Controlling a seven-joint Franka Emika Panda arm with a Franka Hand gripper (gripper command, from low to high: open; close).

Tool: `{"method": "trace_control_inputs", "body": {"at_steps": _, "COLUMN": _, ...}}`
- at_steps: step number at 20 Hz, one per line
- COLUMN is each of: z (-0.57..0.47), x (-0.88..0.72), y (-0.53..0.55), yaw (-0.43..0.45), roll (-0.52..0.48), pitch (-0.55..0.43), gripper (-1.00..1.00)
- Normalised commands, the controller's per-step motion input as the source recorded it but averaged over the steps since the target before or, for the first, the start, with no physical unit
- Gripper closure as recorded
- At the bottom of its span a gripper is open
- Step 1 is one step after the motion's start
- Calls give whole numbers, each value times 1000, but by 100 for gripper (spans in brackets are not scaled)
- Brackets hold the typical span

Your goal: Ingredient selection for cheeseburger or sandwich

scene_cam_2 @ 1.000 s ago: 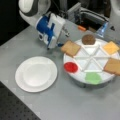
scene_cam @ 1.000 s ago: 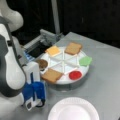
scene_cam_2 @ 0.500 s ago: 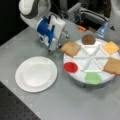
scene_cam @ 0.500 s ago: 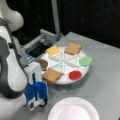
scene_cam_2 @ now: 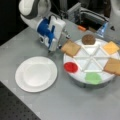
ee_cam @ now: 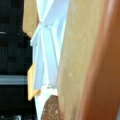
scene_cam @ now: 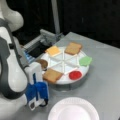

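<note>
In both front views a round white divided tray [scene_cam: 82, 53] [scene_cam_2: 82, 76] holds the ingredients. The nearest tan toast square [scene_cam: 52, 75] [scene_cam_2: 71, 48] lies at the tray's edge, and it fills the right of the wrist view [ee_cam: 80, 65]. The brown patty [scene_cam: 43, 63] [scene_cam_2: 88, 39], the yellow cheese [scene_cam: 53, 50] [scene_cam_2: 110, 47] and another toast [scene_cam: 73, 48] [scene_cam_2: 113, 66] lie in other sections. My blue gripper [scene_cam: 38, 103] [scene_cam_2: 53, 47] hangs just outside the tray beside the near toast. Its fingers stand apart with nothing between them. No cheeseburger or sandwich shows.
An empty white plate [scene_cam: 73, 111] [scene_cam_2: 36, 73] sits on the grey table beside the tray. The green lettuce [scene_cam: 85, 60] [scene_cam_2: 93, 78] and a red disc [scene_cam: 75, 75] [scene_cam_2: 70, 67] also lie in the tray. Metal fixtures stand behind the tray.
</note>
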Motion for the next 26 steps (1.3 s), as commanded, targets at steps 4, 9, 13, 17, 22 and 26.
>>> {"method": "trace_control_inputs", "body": {"at_steps": 4, "z": -106, "x": 377, "y": -105, "yaw": 95, "roll": 291, "pitch": 20, "gripper": 100}}
{"method": "trace_control_inputs", "body": {"at_steps": 9, "z": -125, "x": 368, "y": -118, "yaw": 85, "roll": 259, "pitch": 27, "gripper": 100}}
{"method": "trace_control_inputs", "body": {"at_steps": 13, "z": -140, "x": 375, "y": -132, "yaw": 75, "roll": 247, "pitch": 24, "gripper": 100}}
{"method": "trace_control_inputs", "body": {"at_steps": 17, "z": -142, "x": 371, "y": -146, "yaw": 79, "roll": 232, "pitch": 23, "gripper": 100}}
{"method": "trace_control_inputs", "body": {"at_steps": 22, "z": -146, "x": 367, "y": -174, "yaw": 100, "roll": 216, "pitch": 21, "gripper": 100}}
{"method": "trace_control_inputs", "body": {"at_steps": 26, "z": -145, "x": 363, "y": -241, "yaw": 139, "roll": 189, "pitch": 23, "gripper": 100}}
